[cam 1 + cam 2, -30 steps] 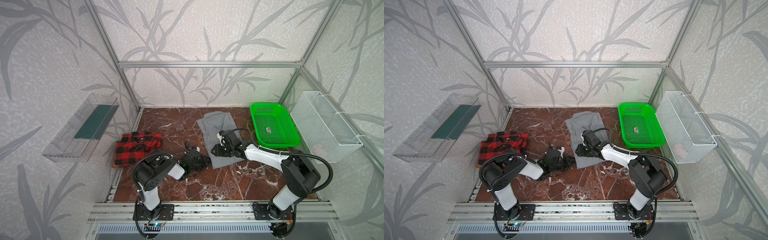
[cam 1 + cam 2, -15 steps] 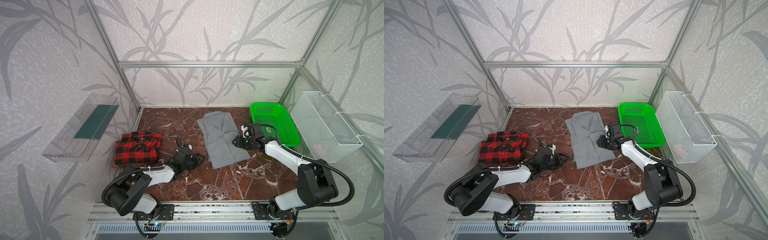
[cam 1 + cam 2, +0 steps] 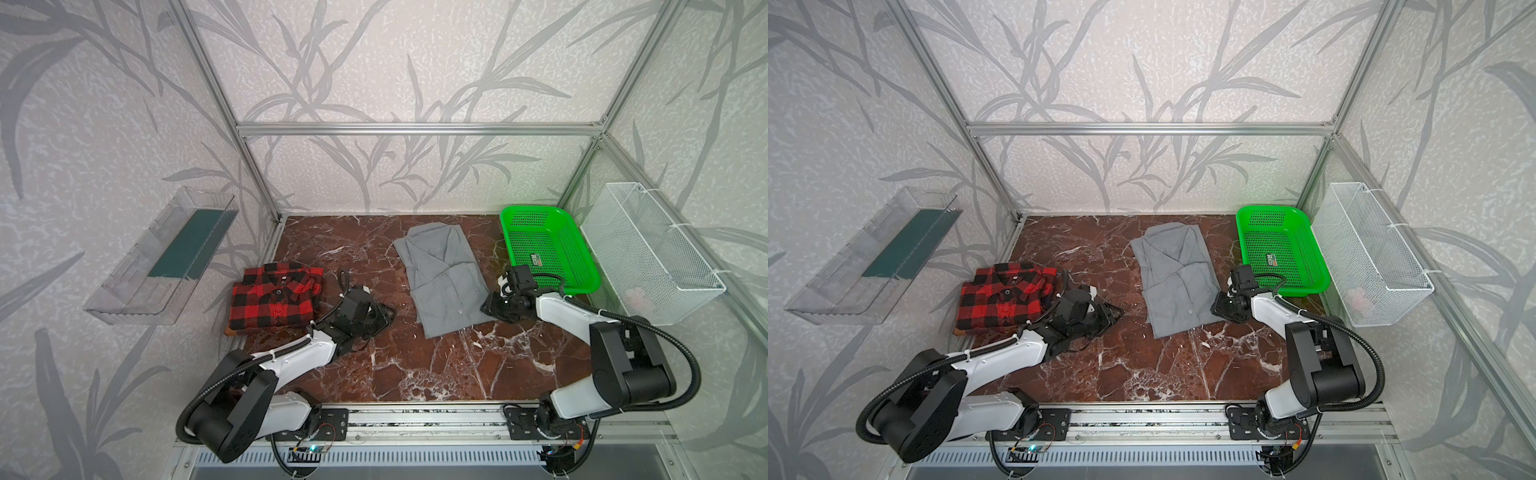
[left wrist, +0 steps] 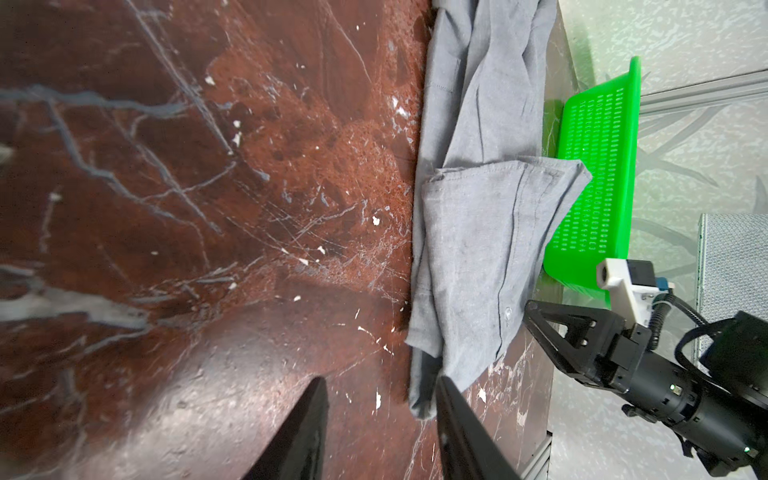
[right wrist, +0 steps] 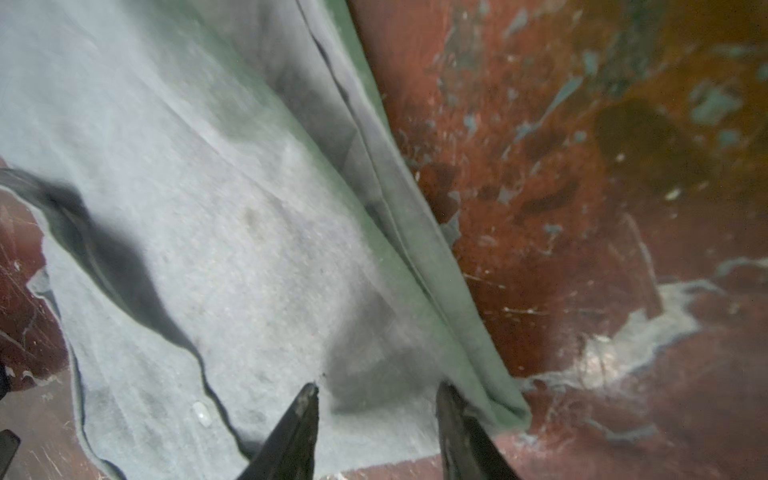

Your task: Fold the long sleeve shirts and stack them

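Observation:
A light grey shirt [image 3: 444, 274] [image 3: 1177, 270] lies folded into a long strip, right of the table's middle, collar at the far end. A red-and-black plaid shirt [image 3: 274, 299] [image 3: 1003, 299] lies folded at the left edge. My left gripper [image 3: 386, 318] [image 3: 1115, 312] [image 4: 380, 384] hangs open and empty low over bare marble between the two shirts. In the left wrist view the grey shirt's [image 4: 478, 232] near left corner lies just ahead. My right gripper [image 3: 488, 309] [image 3: 1217, 309] [image 5: 376, 390] is open, its tips over the grey shirt's [image 5: 208, 249] near right corner.
A green plastic basket [image 3: 582, 286] [image 3: 1312, 286] [image 4: 594, 166] stands at the back right, close behind my right wrist. A white wire basket [image 3: 652, 257] hangs on the right wall and a clear bin [image 3: 162, 257] on the left. Brown marble table [image 3: 415, 365].
My right gripper has swung from the grey shirt's left side across to its near right corner. My left gripper drew slightly left. Both jaws stand wider apart.

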`<state>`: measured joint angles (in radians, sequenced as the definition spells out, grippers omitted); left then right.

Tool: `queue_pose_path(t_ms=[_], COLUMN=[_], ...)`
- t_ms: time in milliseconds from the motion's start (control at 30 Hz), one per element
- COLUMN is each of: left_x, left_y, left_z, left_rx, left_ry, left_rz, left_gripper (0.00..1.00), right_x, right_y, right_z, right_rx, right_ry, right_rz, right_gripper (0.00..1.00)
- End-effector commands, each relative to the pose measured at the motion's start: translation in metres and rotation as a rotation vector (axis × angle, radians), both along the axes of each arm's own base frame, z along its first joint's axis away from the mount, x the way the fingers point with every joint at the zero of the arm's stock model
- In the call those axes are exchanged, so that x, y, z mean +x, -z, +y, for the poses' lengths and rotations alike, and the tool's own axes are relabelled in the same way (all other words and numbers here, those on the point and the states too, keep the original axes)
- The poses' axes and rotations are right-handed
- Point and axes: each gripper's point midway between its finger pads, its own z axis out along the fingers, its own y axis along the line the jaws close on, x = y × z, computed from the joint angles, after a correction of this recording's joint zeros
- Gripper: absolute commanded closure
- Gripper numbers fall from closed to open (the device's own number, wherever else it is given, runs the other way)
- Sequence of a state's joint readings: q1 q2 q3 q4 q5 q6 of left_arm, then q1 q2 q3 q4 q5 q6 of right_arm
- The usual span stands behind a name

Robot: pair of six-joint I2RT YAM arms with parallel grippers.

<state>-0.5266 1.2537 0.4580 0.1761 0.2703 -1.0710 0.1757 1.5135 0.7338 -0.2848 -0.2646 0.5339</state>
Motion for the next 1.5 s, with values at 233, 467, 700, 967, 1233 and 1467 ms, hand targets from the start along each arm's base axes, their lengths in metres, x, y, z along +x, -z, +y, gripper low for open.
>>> queue_pose_path(t_ms=[233,467,700,967,1233,1467], left_x=[-0.010,-0.016,-0.033,-0.046,-0.051,-0.059], left_y=[-0.025,-0.038,-0.043,-0.021,-0.010,-0.002], left_z=[0.030,0.039,0.059,0.053,0.050,0.053], left_rx=[0.062,0.097,0.157,0.121,0.121,0.126], left_ry=[-0.021,-0.009,-0.023,0.015,0.052,0.054], left_rz=[-0.015,-0.005,-0.002,0.046,0.075,0.086], left_gripper=[0.54,0.51,0.45,0.43,0.43,0.43], right_x=[-0.033,-0.090,-0.077,0.006,0.040,0.046], right_y=[0.009,-0.015,-0.073,-0.100,-0.063,-0.064], right_z=[0.060,0.216,0.246,0.179,0.186,0.152], right_rx=[0.072,0.221,0.246,0.111,0.054,-0.075], right_ry=[-0.086,-0.318,-0.384,-0.335,-0.432,-0.388], right_rz=[0.043,-0.020,-0.164,-0.302,-0.225,-0.312], right_gripper=[0.53,0.53,0.53,0.64,0.62,0.51])
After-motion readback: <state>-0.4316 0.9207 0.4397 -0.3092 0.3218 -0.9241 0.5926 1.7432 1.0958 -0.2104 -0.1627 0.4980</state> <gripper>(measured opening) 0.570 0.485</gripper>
